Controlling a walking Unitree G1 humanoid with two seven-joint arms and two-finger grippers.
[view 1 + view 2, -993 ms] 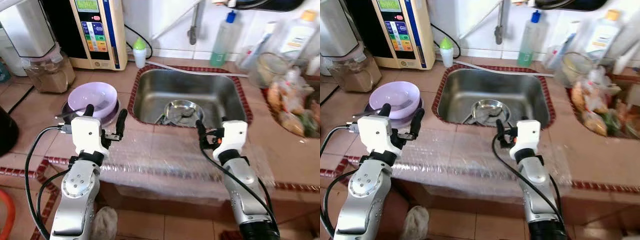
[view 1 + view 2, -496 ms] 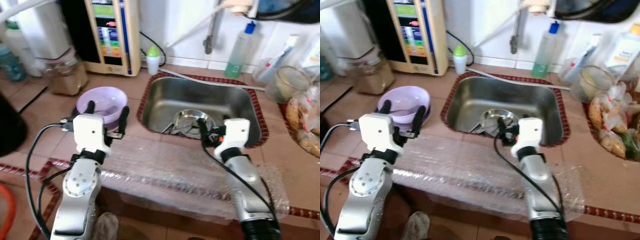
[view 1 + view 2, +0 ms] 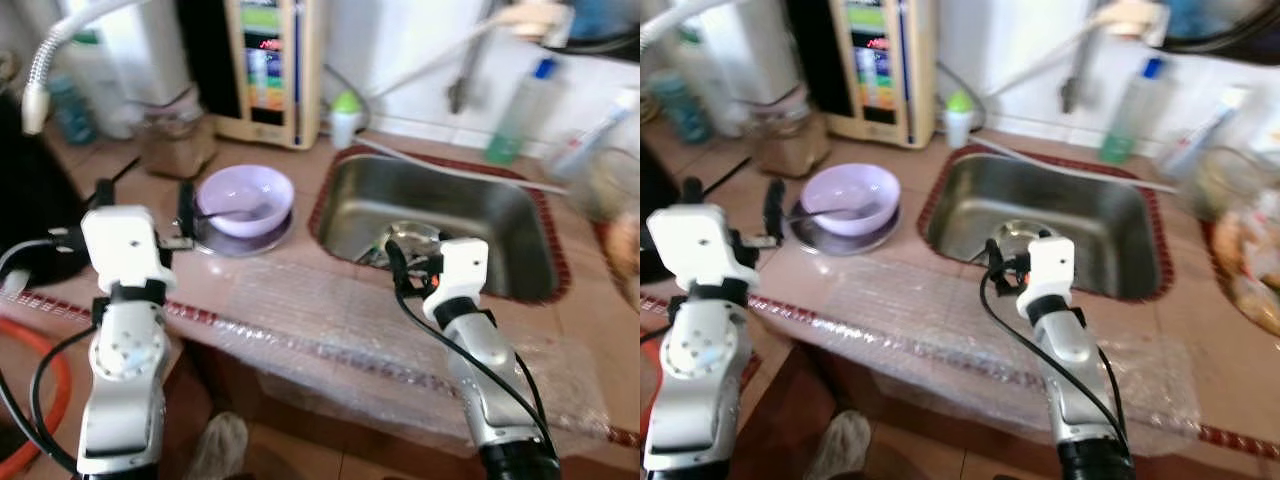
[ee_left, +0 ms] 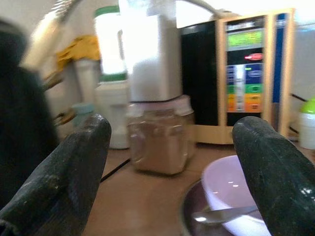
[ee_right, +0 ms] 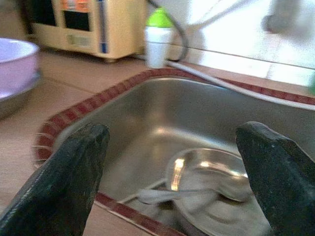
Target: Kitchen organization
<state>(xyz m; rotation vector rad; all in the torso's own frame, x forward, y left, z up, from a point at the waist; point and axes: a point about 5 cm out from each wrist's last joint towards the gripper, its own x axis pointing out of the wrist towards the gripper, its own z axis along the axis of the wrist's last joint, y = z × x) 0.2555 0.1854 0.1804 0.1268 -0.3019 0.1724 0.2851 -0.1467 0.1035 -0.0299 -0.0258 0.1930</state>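
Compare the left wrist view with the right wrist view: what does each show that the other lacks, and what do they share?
Left wrist view: the open left gripper frames a jar of brown powder, white containers behind it, and a spoon resting in the purple bowl.

Right wrist view: the open right gripper looks into the steel sink, with a metal dish lying in it.

Both: the purple bowl, the beige appliance with coloured buttons, the small green-capped bottle and the tiled counter.

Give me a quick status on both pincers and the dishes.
Left pincer open, empty, beside the purple bowl. Right pincer open, empty, over the sink edge; steel bowl inside. Nothing blocking.
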